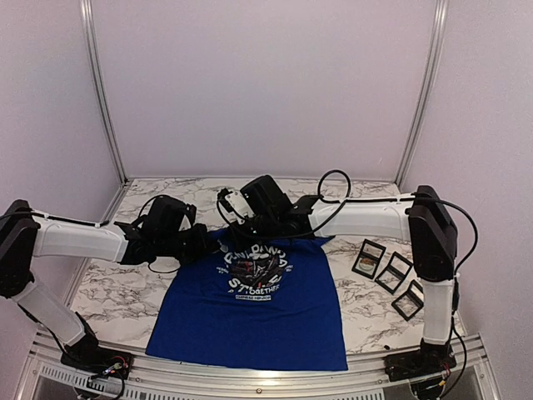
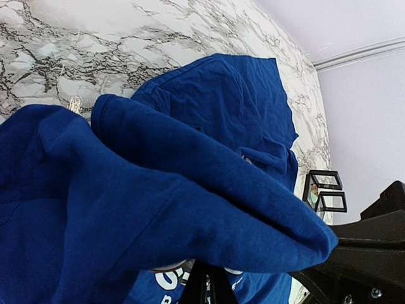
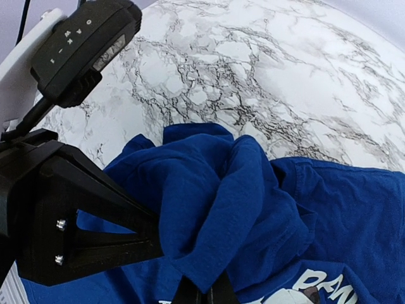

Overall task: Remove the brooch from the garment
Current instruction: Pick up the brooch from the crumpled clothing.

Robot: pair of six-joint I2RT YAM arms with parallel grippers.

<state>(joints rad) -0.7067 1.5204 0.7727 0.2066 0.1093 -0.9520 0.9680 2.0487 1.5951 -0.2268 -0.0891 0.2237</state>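
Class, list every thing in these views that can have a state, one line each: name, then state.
T-shirt, lower part flat on the table, collar end bunched and raised.
Left gripper, shut on the T-shirt's fabric.
Right gripper, shut on the T-shirt's fabric.
Three black boxes, lying in a row beside the T-shirt, not touching it.
Brooch, not made out in these views.

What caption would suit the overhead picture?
Left arm and right arm pinch a blue panda T-shirt on a marble table.

Left gripper tips beneath garment folds
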